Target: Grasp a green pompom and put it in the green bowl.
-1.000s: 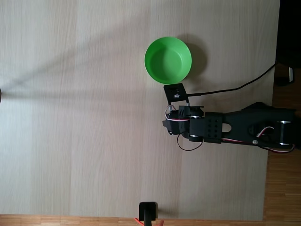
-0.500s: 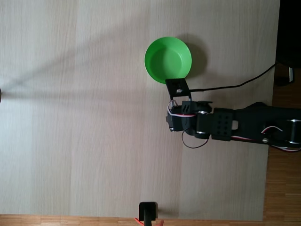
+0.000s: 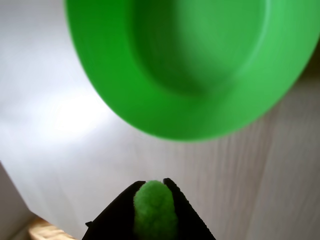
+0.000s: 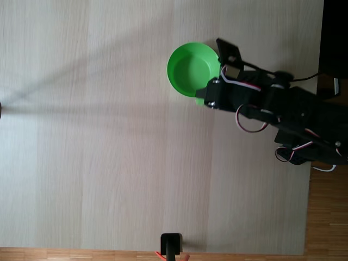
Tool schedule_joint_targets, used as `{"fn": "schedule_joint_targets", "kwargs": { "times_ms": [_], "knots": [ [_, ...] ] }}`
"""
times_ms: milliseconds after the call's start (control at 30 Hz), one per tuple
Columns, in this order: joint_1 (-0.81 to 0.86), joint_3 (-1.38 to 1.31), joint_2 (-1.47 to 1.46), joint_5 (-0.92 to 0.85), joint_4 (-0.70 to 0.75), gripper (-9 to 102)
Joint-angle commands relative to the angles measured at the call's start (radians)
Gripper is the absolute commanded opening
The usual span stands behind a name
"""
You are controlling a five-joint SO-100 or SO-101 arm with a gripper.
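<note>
Green fills the wrist view's top: the green bowl (image 3: 200,65) sits on the pale wood surface (image 3: 75,165), while the hand (image 3: 155,192) is pinched tight on the green pompom (image 3: 154,210). Fixed view: the arm has swung up beside the bowl (image 4: 187,68), overlapping its rim.

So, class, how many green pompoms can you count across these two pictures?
1. The green pompom sits pinched in the gripper in the wrist view, short of the green bowl. The arm may hide others in the fixed view.
</note>
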Motion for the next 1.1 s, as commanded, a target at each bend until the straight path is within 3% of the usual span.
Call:
{"fn": "schedule_joint_targets", "kwargs": {
  "times_ms": [0, 233, 633, 867, 1067],
  "knots": [
    [0.048, -0.109, -0.002, -0.043, -0.008, 0],
    [0.084, -0.149, -0.054, -0.121, 0.005, 1],
    [0.086, -0.147, -0.054, -0.141, 0.006, 24],
    [0.066, -0.071, -0.021, -0.135, 0.006, 23],
    [-0.071, 0.078, 0.101, -0.126, -0.003, 16]
  ]
}}
